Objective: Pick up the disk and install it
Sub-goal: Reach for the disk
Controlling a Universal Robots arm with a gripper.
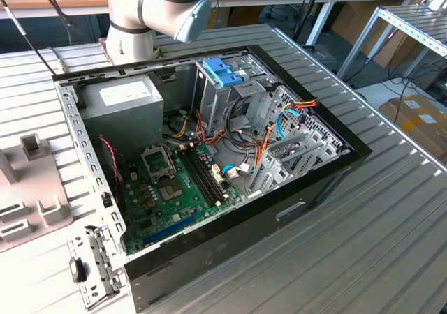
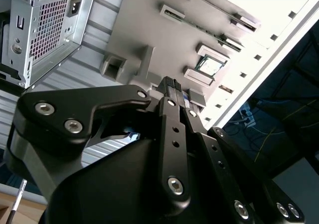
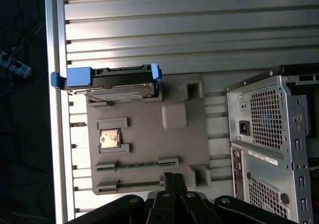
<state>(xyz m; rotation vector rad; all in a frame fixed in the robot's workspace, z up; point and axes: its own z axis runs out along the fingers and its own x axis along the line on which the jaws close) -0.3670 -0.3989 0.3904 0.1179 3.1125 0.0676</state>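
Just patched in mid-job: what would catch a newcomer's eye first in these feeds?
The open computer case sits in the exterior view's middle, its green board bare and a light blue bracket atop the grey drive cage. In the first wrist view, the disk with blue rails sits at one end of a grey tray on the ribbed table, with the hand near the tray's opposite end.
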